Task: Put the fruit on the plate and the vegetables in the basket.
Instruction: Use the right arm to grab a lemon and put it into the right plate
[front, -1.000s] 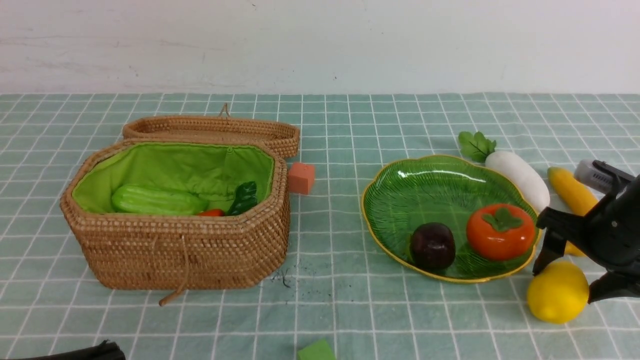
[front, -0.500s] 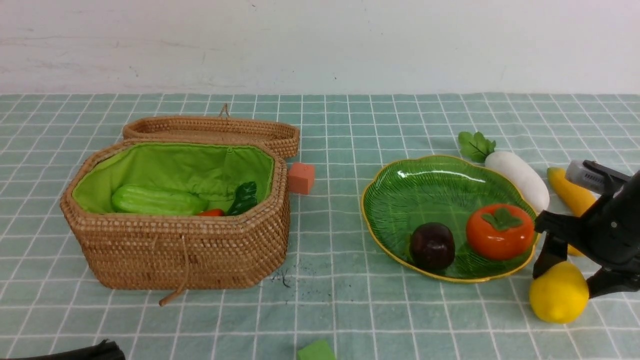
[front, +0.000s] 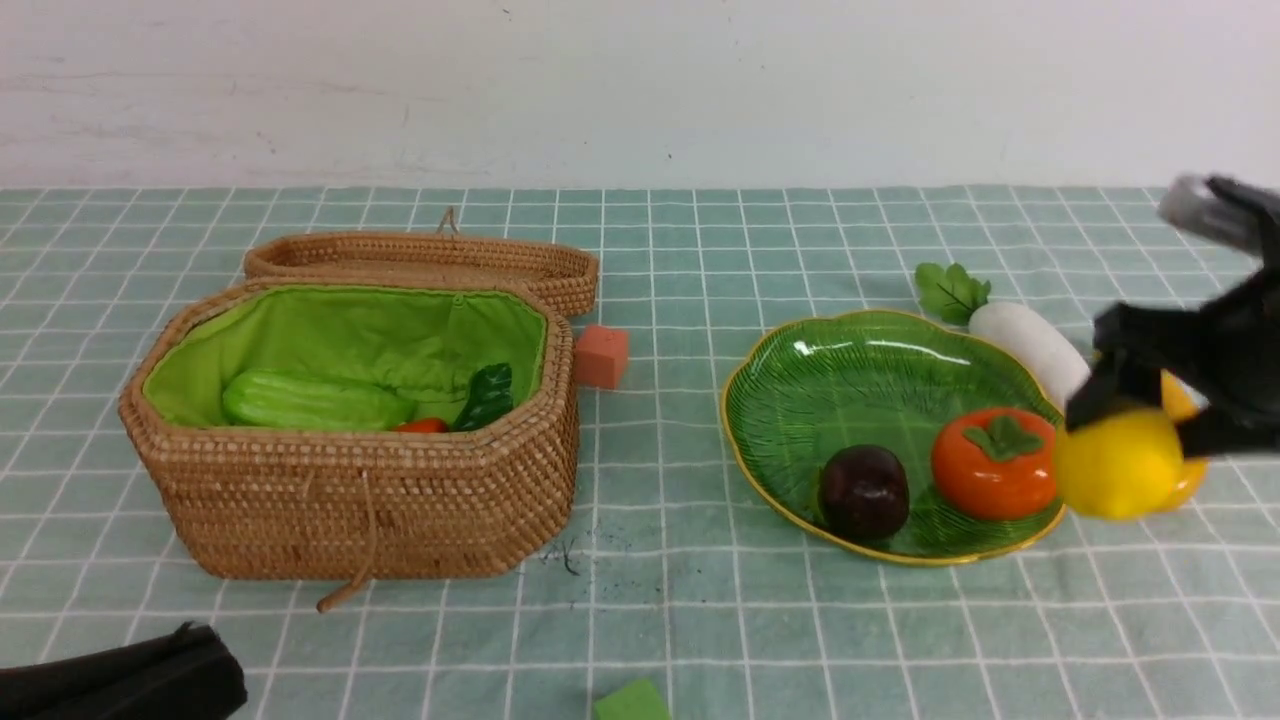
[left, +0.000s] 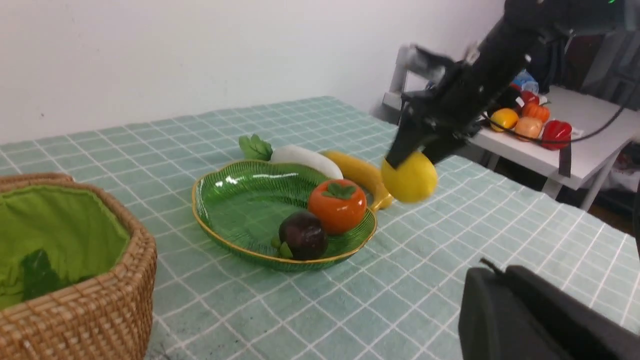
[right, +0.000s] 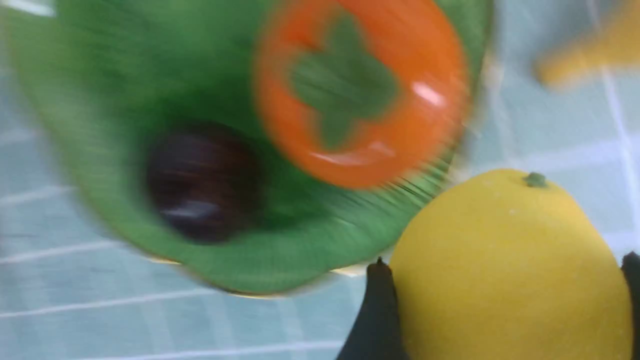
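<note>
Right gripper is clamped on the lemon, which is raised just beside the plate rim. Left gripper: jaw state cannot be determined.

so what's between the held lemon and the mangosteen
The persimmon, on the plate beside the mangosteen. The right gripper holds the lemon near its rim. Clear in the front view.

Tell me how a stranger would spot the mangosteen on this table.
Look to the green leaf-shaped glass plate on the right side of the checked tablecloth. Two fruits sit near its front rim. The mangosteen is the left one: round, dark purple, smaller than the orange persimmon beside it.
</note>
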